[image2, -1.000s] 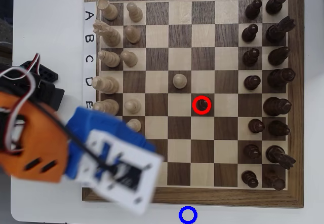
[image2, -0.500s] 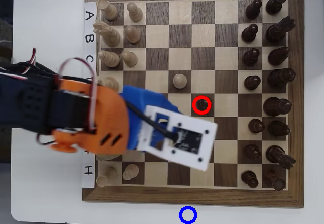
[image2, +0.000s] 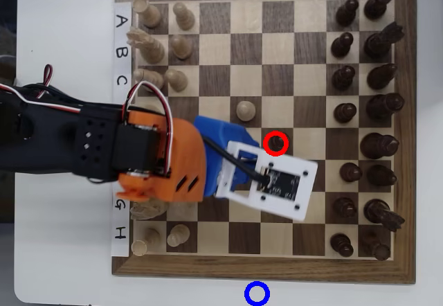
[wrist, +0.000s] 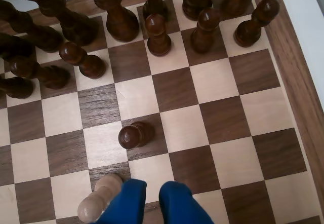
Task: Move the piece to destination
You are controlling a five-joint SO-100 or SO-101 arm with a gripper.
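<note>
The tool [wrist: 152, 196] is cut off by the wrist view's lower edge — overhead, the arm [image2: 104, 147] hides several cream pawns.

A hobby tabletop: wooden chessboard [image2: 405, 147] on a plain white table [image2: 69, 278]

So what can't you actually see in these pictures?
- Gripper: finger bases cut off by the wrist view's bottom edge; overhead, the camera board covers it.
- Blue ring: outside the wrist view.
- Dark pawn: overhead, only its top shows inside the red ring.
</note>
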